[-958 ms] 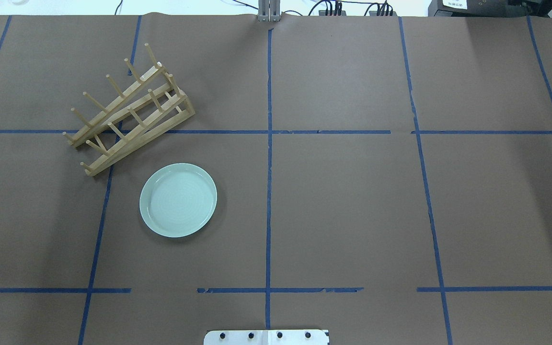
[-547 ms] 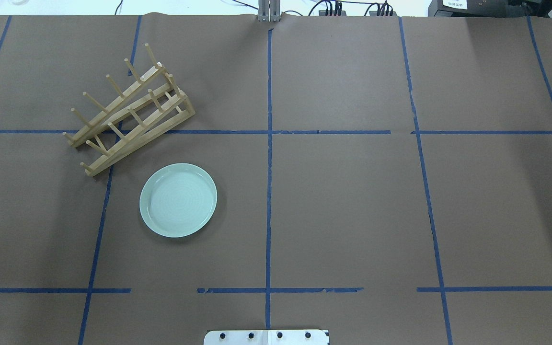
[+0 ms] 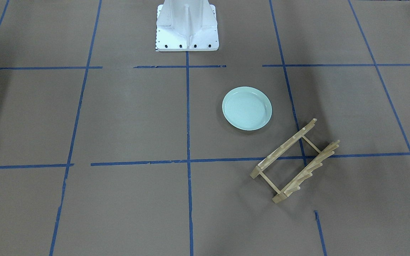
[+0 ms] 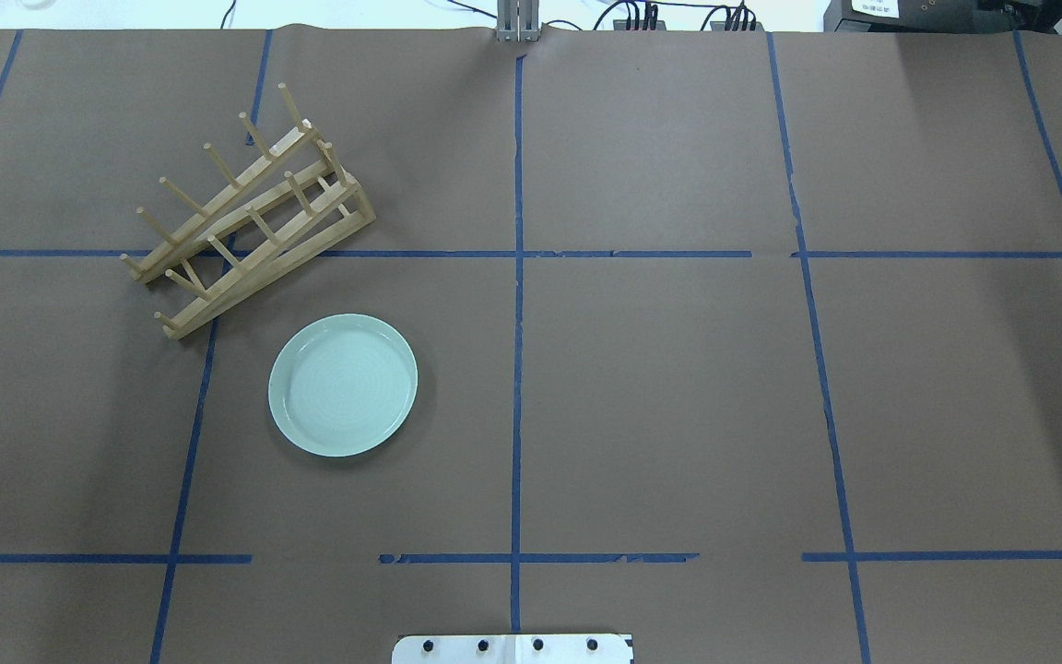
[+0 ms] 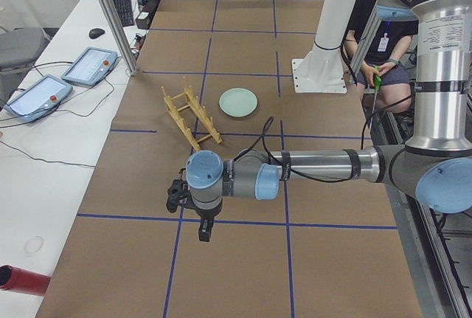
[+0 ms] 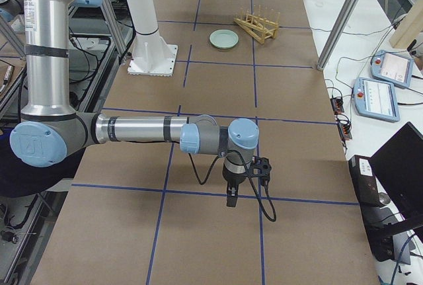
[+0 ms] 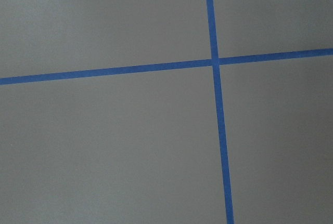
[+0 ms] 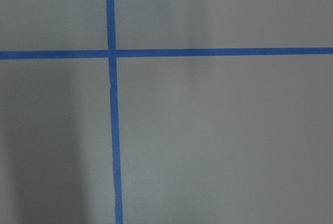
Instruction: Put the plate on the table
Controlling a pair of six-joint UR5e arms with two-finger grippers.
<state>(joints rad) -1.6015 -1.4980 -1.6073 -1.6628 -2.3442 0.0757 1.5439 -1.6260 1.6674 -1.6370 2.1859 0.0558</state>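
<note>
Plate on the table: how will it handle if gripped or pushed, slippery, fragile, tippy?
Likely rigid and probably breakable: the plate looks like glazed ceramic. Its glossy surface suggests jaws could slip on the raised rim. Lying flat on the table, it should slide rather than roll or tip when pushed.

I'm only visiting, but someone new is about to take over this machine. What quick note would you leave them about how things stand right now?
Left tool: hangs over the table's left end, far from the plate; open or shut cannot be told.
Right tool: the same, at the right end.
Plate: flat on the table, beside the wooden rack, not touching it.
Done: the plate is on the table.
Left: apparently nothing.
</note>
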